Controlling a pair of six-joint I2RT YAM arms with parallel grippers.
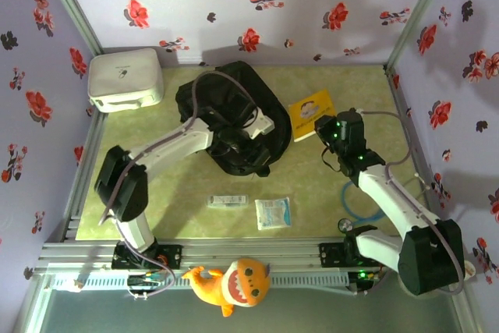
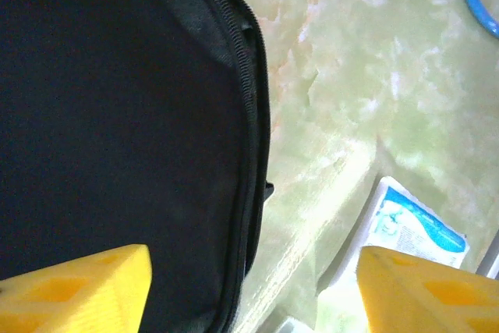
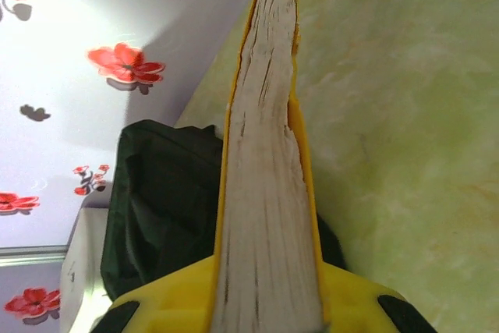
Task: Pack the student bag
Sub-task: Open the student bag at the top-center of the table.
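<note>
The student bag (image 1: 234, 122), a black soft backpack, lies in the middle of the table. My left gripper (image 1: 232, 144) hovers over its near right part. In the left wrist view its yellow fingers (image 2: 86, 290) stand wide apart and open, with the bag's zipper edge (image 2: 253, 115) and bare table between them. My right gripper (image 1: 329, 133) is to the right of the bag, shut on a yellow-covered book (image 1: 310, 113). The right wrist view shows the book's page edge (image 3: 269, 177) clamped between the jaws, with the bag (image 3: 164, 200) beyond it on the left.
A white rounded box (image 1: 125, 79) stands at the back left. A small blue-and-white packet (image 1: 273, 212) and a slim white box (image 1: 228, 201) lie near the front. A blue cable (image 1: 359, 204) loops on the right. An orange plush toy (image 1: 230, 286) sits on the front rail.
</note>
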